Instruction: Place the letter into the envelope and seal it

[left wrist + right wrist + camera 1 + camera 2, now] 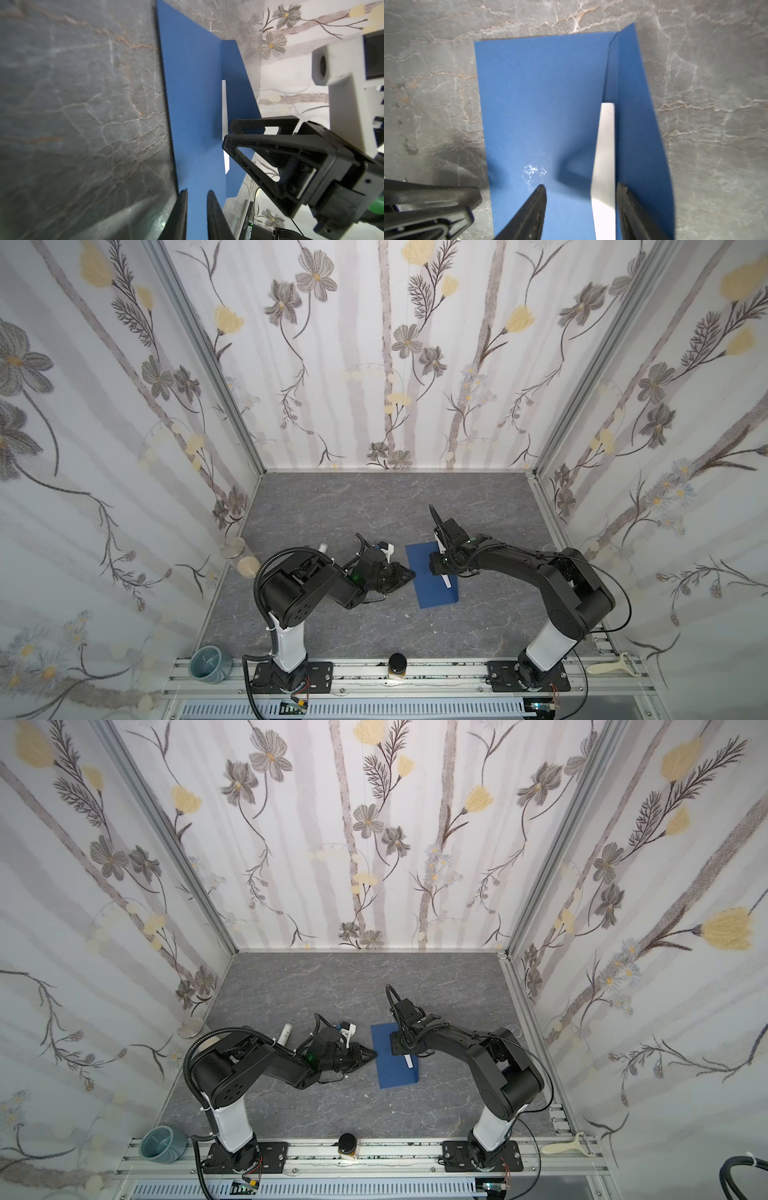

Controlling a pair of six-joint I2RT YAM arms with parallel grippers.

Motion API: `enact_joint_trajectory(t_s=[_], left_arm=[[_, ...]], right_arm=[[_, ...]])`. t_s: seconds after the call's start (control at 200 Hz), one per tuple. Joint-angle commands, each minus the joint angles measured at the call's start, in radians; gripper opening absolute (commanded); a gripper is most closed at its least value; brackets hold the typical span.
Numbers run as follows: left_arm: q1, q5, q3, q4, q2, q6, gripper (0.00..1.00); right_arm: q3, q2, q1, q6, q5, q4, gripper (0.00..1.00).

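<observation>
1 envelope (428, 591) (392, 1071) (539, 104), blue, flat on the grey table (332, 510), about mid-table. Its flap (639, 104) stands up along the right long edge, not sealed. There is 1 pale mark (533, 172) on the body.

1 letter (605, 145) (224, 104) (446, 581): only a narrow white strip shows, along the fold between envelope body and flap. The rest is out of sight under the blue paper.

2 arms, 2 grippers.
- right gripper (581, 186) (228, 133): over the envelope, pointing down at it. Jaws are spread wide and grip nothing. One fingertip is by the pale mark, one against the flap, and the letter strip lies between them.
- right arm (540, 568): rises from the rail (415, 676) in front of the envelope. Elbow is high and the forearm reaches in from the envelope's right, wrist bent down.
- left gripper (196, 196) (411, 573): tips at the envelope's left long edge, rolled on its side. Jaws are nearly together with a narrow gap. Can't tell whether they pinch the edge.
- left arm (307, 585): also on the rail, folded low, forearm coming in from the envelope's left.

Around the envelope:
- 1 white tube (286, 1033) to its left, behind the left arm.
- 2 round discs (239, 558) further left at the wall.
- 1 mug (205, 662), 1 dark-lidded jar (397, 666) and 1 cream peeler (615, 668) on the rail.
</observation>
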Motion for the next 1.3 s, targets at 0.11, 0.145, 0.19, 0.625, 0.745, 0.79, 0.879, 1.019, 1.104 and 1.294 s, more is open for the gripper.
enact_joint_trajectory(t_s=[0.11, 0.145, 0.19, 0.625, 0.745, 0.79, 0.879, 1.019, 1.104, 1.294], left_arm=[[-0.005, 0.007, 0.005, 0.008, 0.019, -0.007, 0.19], [-0.005, 0.008, 0.007, 0.008, 0.020, -0.007, 0.19], [-0.006, 0.008, 0.009, 0.008, 0.022, -0.007, 0.19], [-0.016, 0.013, 0.027, 0.008, 0.060, -0.013, 0.19], [-0.017, 0.011, 0.032, 0.007, 0.073, -0.012, 0.19], [-0.018, 0.010, 0.030, 0.008, 0.077, -0.013, 0.19], [-0.018, 0.006, 0.027, 0.007, 0.076, -0.013, 0.18], [-0.017, -0.004, 0.019, 0.007, 0.067, -0.016, 0.18], [-0.012, -0.025, 0.002, -0.010, 0.040, -0.013, 0.17], [-0.008, -0.128, 0.018, -0.231, -0.063, 0.074, 0.18]], right_arm=[[-0.019, 0.013, -0.005, 0.008, -0.007, 0.053, 0.61], [-0.022, 0.013, -0.008, 0.009, -0.016, 0.059, 0.61], [-0.026, 0.014, -0.010, 0.009, -0.025, 0.066, 0.61], [-0.077, 0.005, -0.027, 0.009, -0.143, 0.158, 0.60], [-0.085, 0.005, -0.026, 0.009, -0.169, 0.171, 0.59], [-0.086, 0.005, -0.027, 0.010, -0.178, 0.174, 0.58], [-0.093, -0.008, -0.027, 0.012, -0.184, 0.182, 0.58], [-0.093, -0.021, -0.028, 0.015, -0.178, 0.180, 0.58], [-0.089, -0.031, -0.032, 0.018, -0.137, 0.162, 0.58], [-0.076, -0.062, -0.033, 0.022, -0.104, 0.135, 0.59]])
